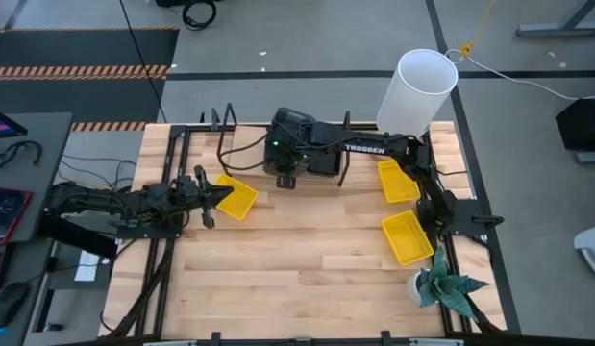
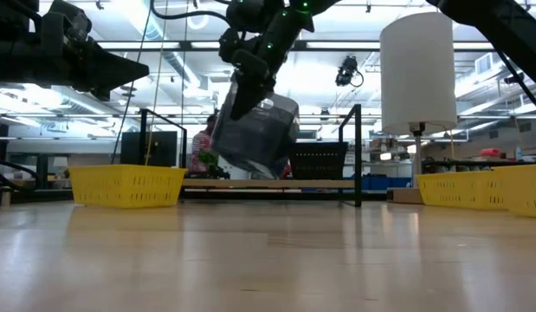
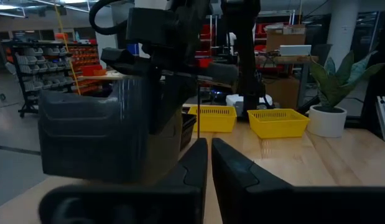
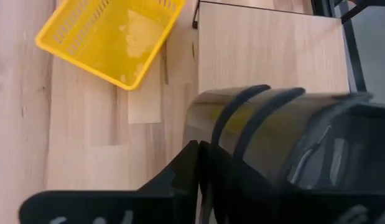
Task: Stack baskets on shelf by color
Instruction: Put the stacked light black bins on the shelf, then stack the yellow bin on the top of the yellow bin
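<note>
Grey basket aloft, upper centre of the high view

My right end effector [image 4: 198, 163] is clamped on the grey basket's [image 2: 257, 139] rim above the shelf [image 4: 267, 50]; it seems light, stiff, slippery plastic.

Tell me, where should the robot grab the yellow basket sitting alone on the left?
Probably grab the rim of one thin side wall of the yellow basket, coming straight down, one finger inside and one outside: it sits upright, open side up. The left pincer waits well above it; the right pincer holds the dark grey basket above the shelf.
</note>
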